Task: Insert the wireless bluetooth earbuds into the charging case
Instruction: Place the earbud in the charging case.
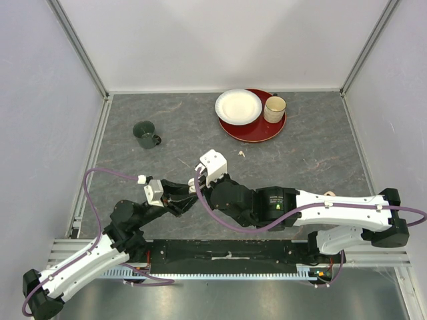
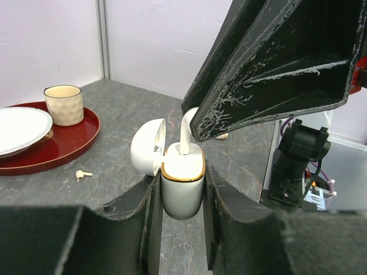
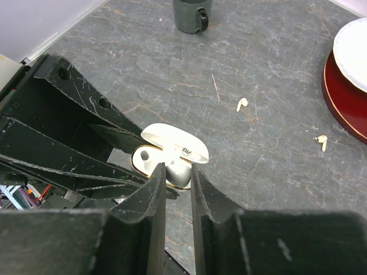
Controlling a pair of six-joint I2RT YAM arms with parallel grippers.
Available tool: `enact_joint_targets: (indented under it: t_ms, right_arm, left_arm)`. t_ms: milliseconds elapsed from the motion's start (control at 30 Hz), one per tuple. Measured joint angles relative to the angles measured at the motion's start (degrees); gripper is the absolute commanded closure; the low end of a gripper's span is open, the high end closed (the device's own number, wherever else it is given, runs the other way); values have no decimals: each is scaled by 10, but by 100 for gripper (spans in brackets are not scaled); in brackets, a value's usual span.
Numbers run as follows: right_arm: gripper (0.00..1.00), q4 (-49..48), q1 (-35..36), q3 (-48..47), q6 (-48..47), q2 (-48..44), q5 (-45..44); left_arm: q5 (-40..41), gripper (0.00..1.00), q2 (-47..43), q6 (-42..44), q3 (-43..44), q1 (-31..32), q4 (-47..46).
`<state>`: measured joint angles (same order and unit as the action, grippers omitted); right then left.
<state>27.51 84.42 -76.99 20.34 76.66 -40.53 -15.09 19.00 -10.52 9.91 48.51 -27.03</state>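
Note:
My left gripper (image 2: 182,192) is shut on the white charging case (image 2: 182,186) with a gold rim and holds it upright, its lid (image 2: 147,146) open to the left. My right gripper (image 3: 178,170) is shut on a white earbud (image 3: 183,172) and holds it at the case's (image 3: 144,161) opening. In the left wrist view the earbud's stem (image 2: 187,133) stands in the case's middle. Two loose earbuds (image 3: 242,104) (image 3: 321,141) lie on the table beyond. In the top view both grippers (image 1: 177,205) (image 1: 199,189) meet at the near centre-left, and the case is hidden there.
A dark green mug (image 1: 145,134) stands at the far left. A red tray (image 1: 257,130) at the far centre holds a white plate (image 1: 238,107) and a beige cup (image 1: 274,109). One loose earbud (image 1: 241,153) lies just in front of the tray.

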Motion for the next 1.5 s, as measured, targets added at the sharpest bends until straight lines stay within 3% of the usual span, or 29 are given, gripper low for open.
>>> enact_joint_targets:
  t_ms: [1500]
  right_arm:
    - [100,17,0,-12,12,19,-5]
  left_arm:
    - [0,98,0,0,0,0,12]
